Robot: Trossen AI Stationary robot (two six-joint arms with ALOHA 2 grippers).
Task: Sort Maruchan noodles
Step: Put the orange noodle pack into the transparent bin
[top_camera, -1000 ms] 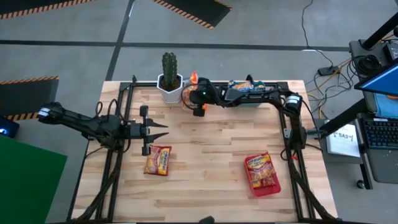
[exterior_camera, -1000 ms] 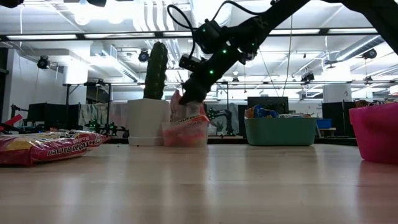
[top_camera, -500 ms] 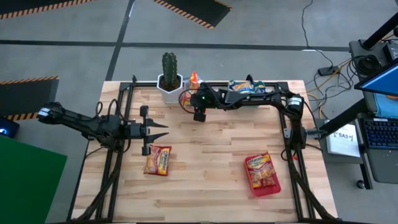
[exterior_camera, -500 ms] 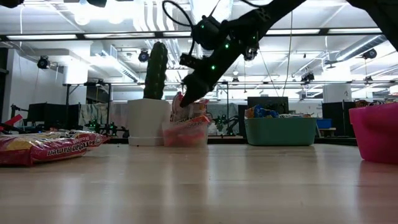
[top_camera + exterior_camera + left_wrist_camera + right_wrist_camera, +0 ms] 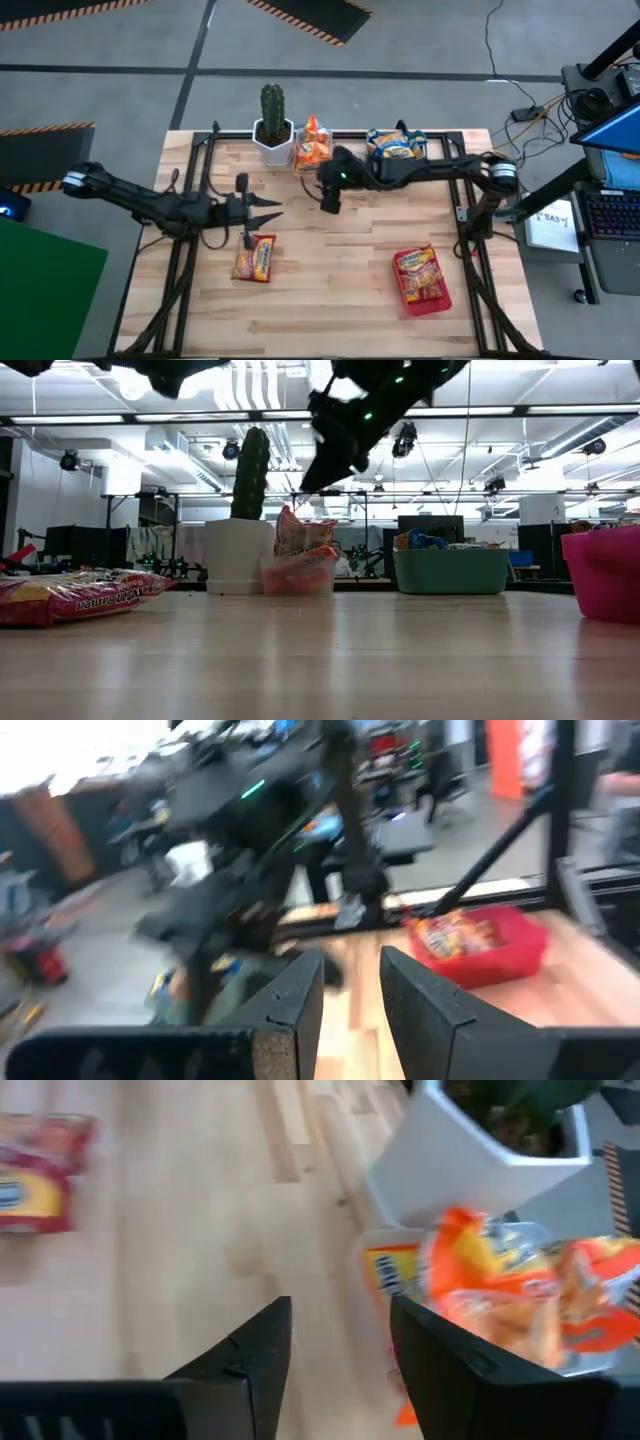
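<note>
High view: the right gripper (image 5: pixel 331 199) hangs empty over the tabletop (image 5: pixel 340 270), near the orange noodle packets (image 5: pixel 314 143) standing in a small container beside the cactus pot (image 5: pixel 273 139). The left gripper (image 5: pixel 268 211) is moving above a red packet (image 5: pixel 255 257).

Right wrist view: fingers (image 5: pixel 250 1355) parted, gripping nothing.

Left wrist view: fingers (image 5: pixel 300 1010) slightly apart, empty.
</note>
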